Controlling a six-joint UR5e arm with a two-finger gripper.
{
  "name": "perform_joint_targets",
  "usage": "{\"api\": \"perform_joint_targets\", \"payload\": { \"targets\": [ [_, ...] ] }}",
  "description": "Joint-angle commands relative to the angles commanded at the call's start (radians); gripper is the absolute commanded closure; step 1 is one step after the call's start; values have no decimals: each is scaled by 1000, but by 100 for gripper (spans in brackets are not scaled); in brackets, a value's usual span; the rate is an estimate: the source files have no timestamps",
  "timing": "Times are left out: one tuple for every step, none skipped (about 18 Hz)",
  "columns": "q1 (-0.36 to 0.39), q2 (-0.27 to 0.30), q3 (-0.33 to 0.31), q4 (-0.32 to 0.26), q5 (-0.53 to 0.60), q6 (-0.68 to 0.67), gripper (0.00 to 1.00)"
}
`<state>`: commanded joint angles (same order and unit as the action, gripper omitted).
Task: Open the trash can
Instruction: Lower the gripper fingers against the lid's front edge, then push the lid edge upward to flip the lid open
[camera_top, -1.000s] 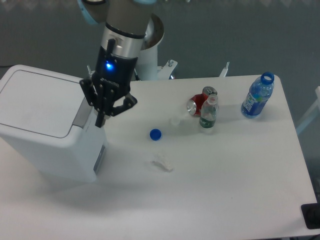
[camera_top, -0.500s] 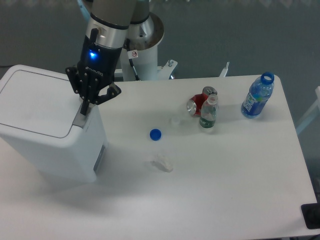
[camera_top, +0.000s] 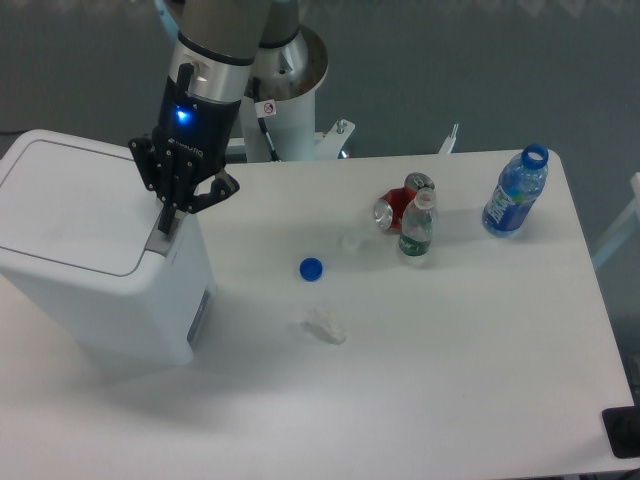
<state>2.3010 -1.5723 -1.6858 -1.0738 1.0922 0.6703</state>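
Note:
The trash can (camera_top: 90, 250) is a large white boxy bin on the table's left side, its flat lid lying closed. A grey push-button tab (camera_top: 160, 238) sits at the lid's right rim. My gripper (camera_top: 168, 222) hangs directly above that tab, fingers pressed together and pointing down, the tips at or touching the tab. Nothing is held between the fingers. A blue light glows on the gripper body.
A blue bottle cap (camera_top: 311, 268) and a crumpled clear wrapper (camera_top: 324, 326) lie mid-table. A red soda can (camera_top: 400, 204) lies on its side and a small clear bottle (camera_top: 417, 227) stands right of centre. A capped blue water bottle (camera_top: 515, 192) stands near the far right edge. The robot's base (camera_top: 290, 90) is behind the table.
The gripper moved left and up from the bin's right side to above the grey tab, then dropped slightly onto it. The lid has stayed closed.

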Motion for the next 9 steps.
{"api": "perform_joint_targets", "payload": {
  "targets": [
    [0, 0, 0, 0, 0, 0, 100],
    [0, -3, 0, -2, 0, -2, 100],
    [-2, -3, 0, -2, 0, 0, 100],
    [0, -3, 0, -2, 0, -2, 100],
    [0, -3, 0, -2, 0, -2, 100],
    [0, -3, 0, -2, 0, -2, 100],
    [0, -5, -2, -2, 2, 0, 100],
    [0, -5, -3, -3, 2, 0, 100],
    [-2, -5, -6, -2, 2, 0, 100]
  ]
}}
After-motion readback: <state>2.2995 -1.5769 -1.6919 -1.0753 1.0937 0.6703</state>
